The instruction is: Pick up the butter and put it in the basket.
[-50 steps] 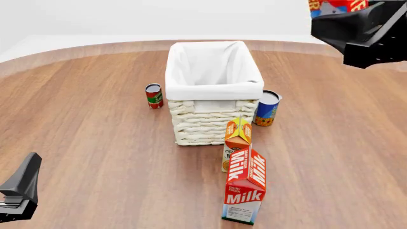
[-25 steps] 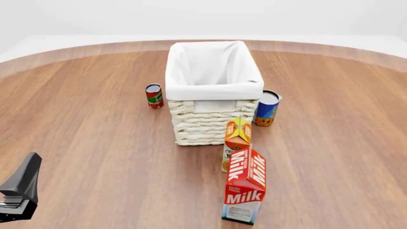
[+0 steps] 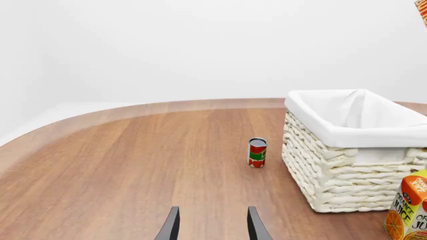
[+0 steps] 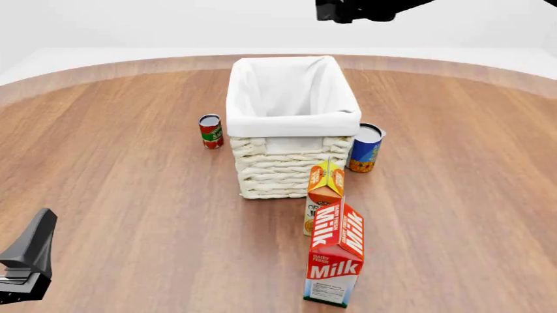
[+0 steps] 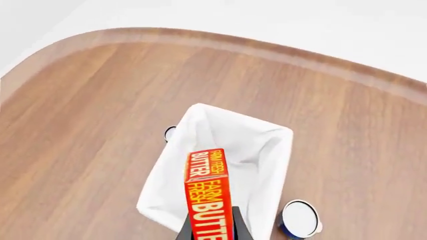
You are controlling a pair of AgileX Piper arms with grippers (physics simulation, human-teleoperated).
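The butter, a red and orange box with white "BUTTER" lettering, is held in my right gripper, which is shut on it high above the table. The basket, cream wicker with white lining, lies directly below the butter in the right wrist view. In the front view the basket stands mid-table, and only a black part of the right arm shows at the top edge above its far end; the butter is out of frame there. My left gripper is open and empty, low at the near left.
A red can stands left of the basket and a blue can right of it. An orange juice carton and a Milk carton stand in front of the basket. The left arm rests at the front-left corner.
The right arm, at the top right a second ago with the butter, left the front view and now shows at the top centre, above the basket's far end. The left arm has not moved.
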